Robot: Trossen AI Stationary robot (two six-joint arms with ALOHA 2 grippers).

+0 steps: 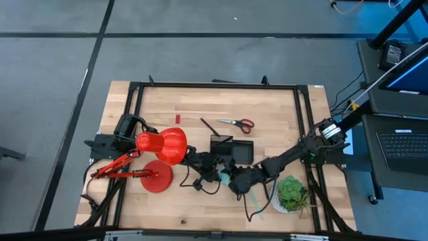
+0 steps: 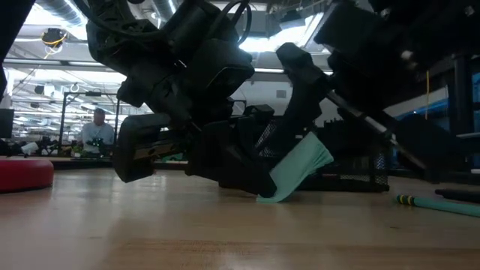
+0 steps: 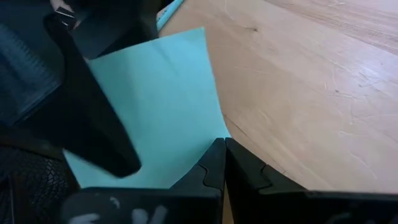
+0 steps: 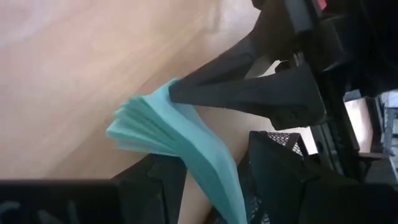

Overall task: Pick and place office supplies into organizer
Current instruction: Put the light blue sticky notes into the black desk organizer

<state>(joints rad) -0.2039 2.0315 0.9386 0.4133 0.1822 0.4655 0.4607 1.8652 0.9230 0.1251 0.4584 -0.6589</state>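
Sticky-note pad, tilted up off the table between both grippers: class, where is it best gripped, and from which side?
Probably across its thickness at the unfanned end of the sticky-note pad, coming from the right gripper's side: there the sheets lie together, while the far end splays. The left gripper pinches just one corner.

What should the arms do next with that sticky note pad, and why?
Probably lift it. The sticky-note pad stands tilted, one corner on the table, pinched by the left gripper only, beside the organizer, not in it.
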